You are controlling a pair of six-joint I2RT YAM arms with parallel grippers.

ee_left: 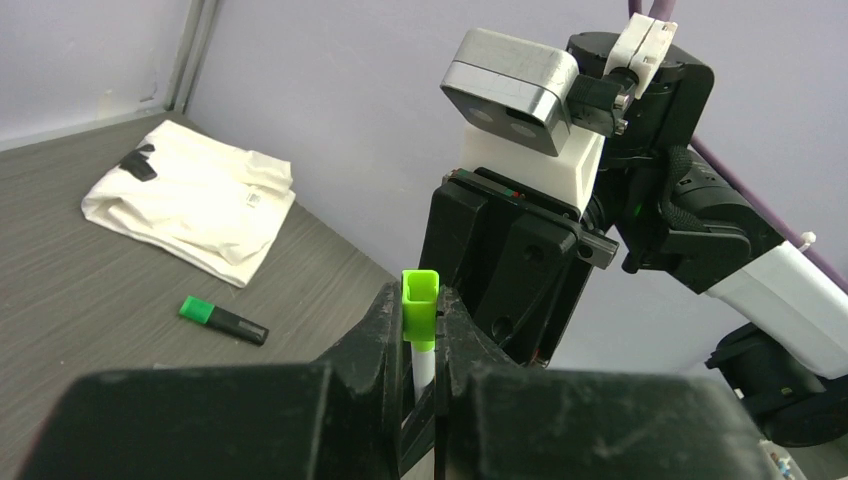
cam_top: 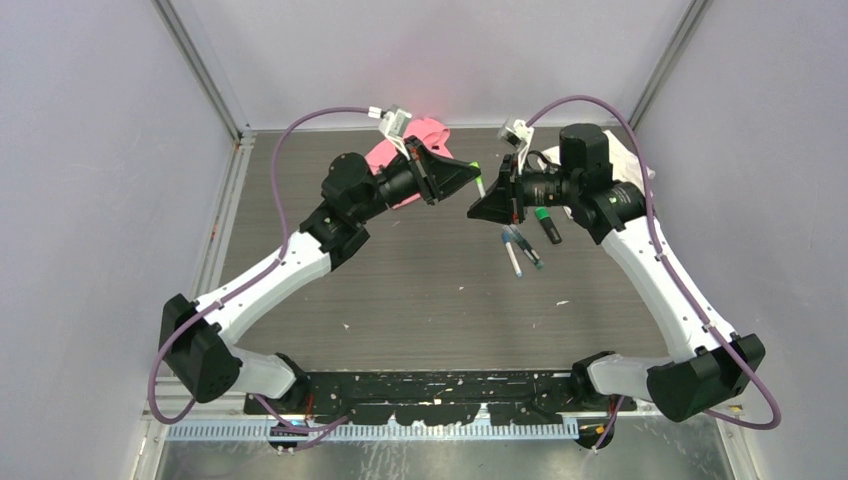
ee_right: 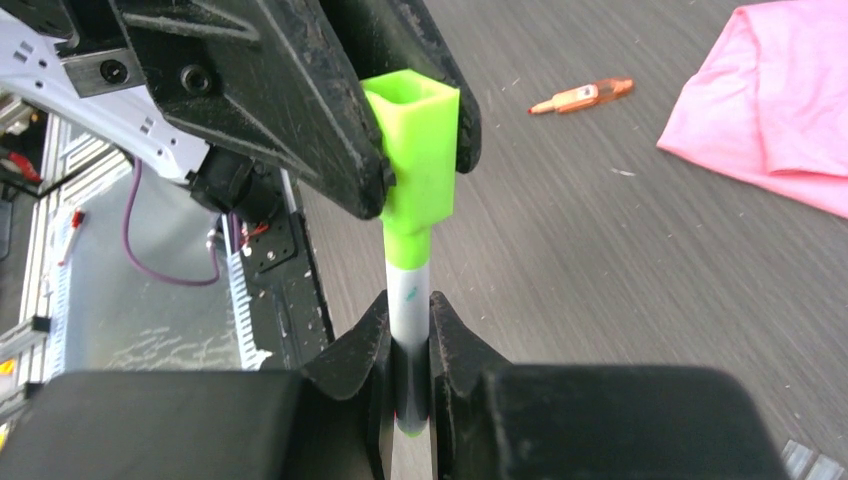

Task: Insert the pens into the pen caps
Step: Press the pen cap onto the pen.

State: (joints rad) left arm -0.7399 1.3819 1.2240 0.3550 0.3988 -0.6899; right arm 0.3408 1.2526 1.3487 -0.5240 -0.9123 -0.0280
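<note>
The cap (ee_right: 415, 150) is bright green and the pen (ee_right: 410, 300) under it is white with a small bluish mark. The table (cam_top: 420, 300) is dark grey-brown with fine lines, and on it lie an orange pen (ee_right: 580, 97), a pink cloth (ee_right: 770, 110), a white cloth (ee_left: 190, 200) and a black marker (ee_left: 222, 318) with a green end. The cables (cam_top: 580, 97) are purple.

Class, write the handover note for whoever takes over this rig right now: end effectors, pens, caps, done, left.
Left end effector: shut on the green cap, in the air.
Right end effector: shut on the white pen.
Done: that pen's tip sits in the green cap; fully seated or not, cannot tell.
Left: a light pen, a dark pen and a black highlighter lie on the table, an orange pen near the pink cloth.
</note>
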